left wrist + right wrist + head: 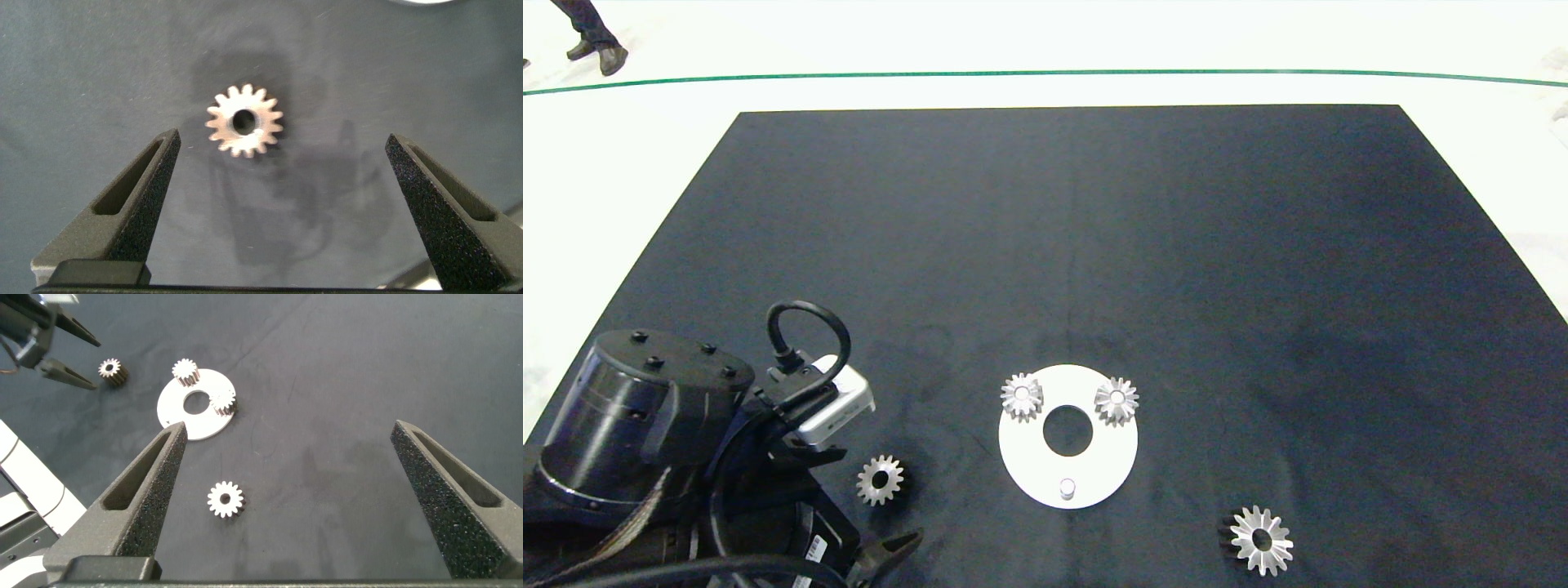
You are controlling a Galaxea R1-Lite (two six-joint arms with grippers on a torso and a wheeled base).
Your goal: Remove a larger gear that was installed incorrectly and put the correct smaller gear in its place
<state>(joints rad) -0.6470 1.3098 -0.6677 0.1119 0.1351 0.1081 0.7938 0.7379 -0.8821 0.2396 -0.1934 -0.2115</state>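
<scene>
L gripper [283, 140] sits at the near edge, left of the plate [1094, 478], fingers spread wide and holding nothing. In head view the arm's bulk and the frame edge hide most of it; only the two dark fingertips poke out. The small gear [880, 479] lies flat on the mat [1094, 245] left of the plate, well apart from it. From the L wrist it shows just past the line between the two tips, nearer one finger, touching neither.

R gripper [286, 429] isn't in head view. Its wrist cam shows it spread wide & empty, over the mat to the right of the plate, height hard to judge.

The big gear [1262, 539] lies flat on the mat, nearer than the plate and off to its right, not touching.

Plate: white disc w/ a round centre hole. A short peg [1067, 488] stands bare on its near rim. Two grey gears [1022, 396] [1116, 400] sit on its far side, one each side of the hole; can't tell how they're fixed.

Beyond the mat, far left of the plate: a person's legs [592, 37], cut off by the frame top.
</scene>
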